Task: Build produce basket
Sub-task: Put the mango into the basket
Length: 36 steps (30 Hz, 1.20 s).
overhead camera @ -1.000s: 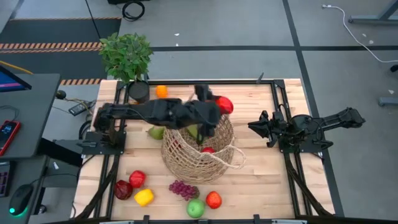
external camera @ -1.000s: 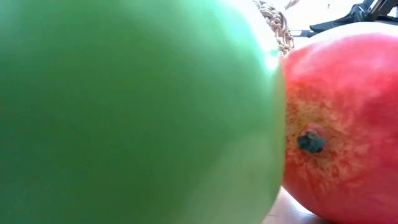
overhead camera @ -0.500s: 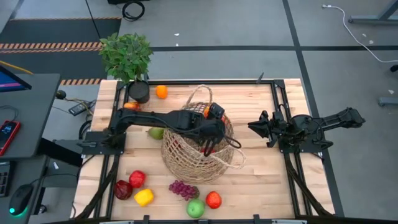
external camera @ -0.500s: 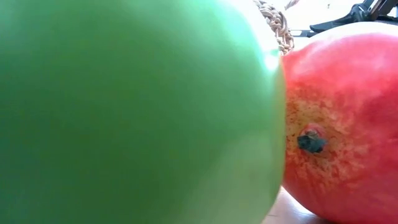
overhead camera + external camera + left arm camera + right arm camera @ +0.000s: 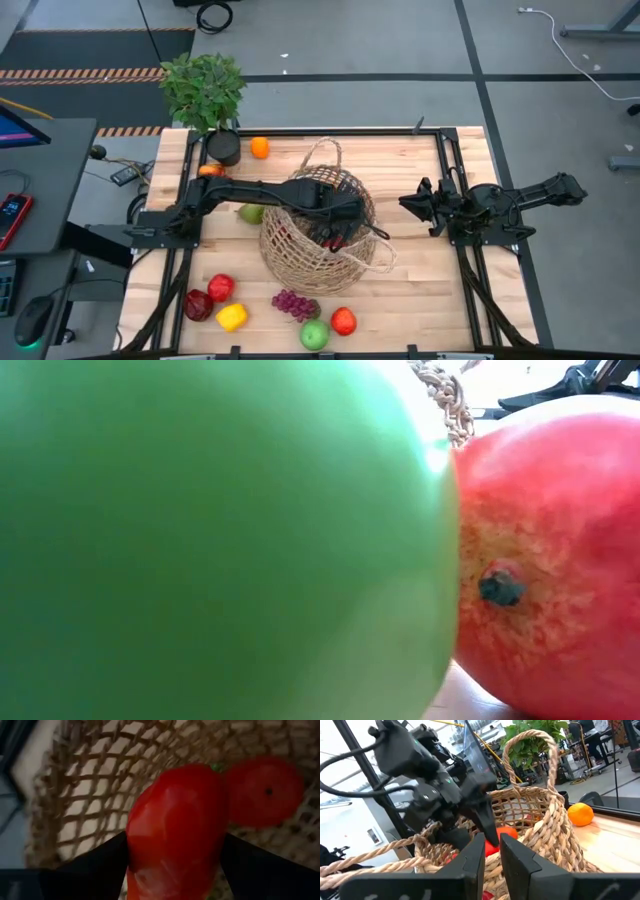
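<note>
The wicker basket (image 5: 318,240) stands mid-table. My left gripper (image 5: 335,230) reaches down inside it, shut on a glossy red pepper (image 5: 175,825). A red fruit (image 5: 262,790) lies on the basket's bottom below the pepper. More produce rests on the table near the front edge: a red pepper (image 5: 220,288), a dark red apple (image 5: 197,305), a yellow pepper (image 5: 231,317), grapes (image 5: 295,304), a green apple (image 5: 314,335) and a red apple (image 5: 343,321). An orange (image 5: 259,147) and a pear (image 5: 250,213) lie farther back. My right gripper (image 5: 405,205) waits shut, right of the basket. My left gripper pinches the red pepper between its two fingers, one on each of the pepper's opposite sides (image 5: 137,845). The fingers (image 5: 95,867) slant down from above, over the basket's left rim. The pepper sits inside the basket, clear of the bottom.
A potted plant (image 5: 205,90) in a black pot (image 5: 222,148) stands at the far left corner. The green apple (image 5: 220,540) and red apple (image 5: 550,560) fill the low view. The basket's tall handle (image 5: 530,750) rises on its far side.
My left gripper has gone down from above the basket's far rim into the basket, tipping to point more steeply down and rolling as it went. The red pepper has gone with it, from above the rim to just inside the basket's mouth.
</note>
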Motion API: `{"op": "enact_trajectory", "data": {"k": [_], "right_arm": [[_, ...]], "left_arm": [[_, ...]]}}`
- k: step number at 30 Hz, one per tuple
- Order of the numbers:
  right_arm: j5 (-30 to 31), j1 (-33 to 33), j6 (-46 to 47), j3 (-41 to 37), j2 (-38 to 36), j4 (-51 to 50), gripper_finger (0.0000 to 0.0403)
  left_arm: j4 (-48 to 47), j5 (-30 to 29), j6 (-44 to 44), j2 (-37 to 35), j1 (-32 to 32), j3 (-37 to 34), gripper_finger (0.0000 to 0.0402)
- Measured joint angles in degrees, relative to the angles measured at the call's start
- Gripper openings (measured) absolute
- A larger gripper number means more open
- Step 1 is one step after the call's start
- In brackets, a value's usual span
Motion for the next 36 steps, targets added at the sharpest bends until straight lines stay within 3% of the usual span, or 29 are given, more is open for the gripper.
{"op": "enact_trajectory", "data": {"k": [5, 16, 23, 31, 36], "right_arm": [[0.0, 0.0, 0.0, 0.0, 0.2, 0.2, 0.0064], [-0.4, 0.0, 0.0, 0.0, 1.1, 0.7, 0.0064], [-0.4, 0.0, 0.0, 0.0, 1.3, 0.8, 0.0064], [-0.4, 0.0, 0.0, 0.0, 1.4, 0.8, 0.0064], [-0.4, 0.0, 0.0, 0.0, 1.4, 0.8, 0.0064]], "left_arm": [[-4.0, 5.4, -4.4, 1.6, 1.4, -0.1, 0.0284], [-9.1, 5.8, -13.1, 4.1, 3.7, 0.0, 0.0284], [-12.8, 13.4, -20.3, 4.4, 3.7, 0.0, 0.0284], [-17.2, 13.5, -24.0, 4.4, 3.8, 0.0, 0.0284], [-18.6, 13.5, -25.6, 4.4, 3.7, 0.0, 0.0309]]}}
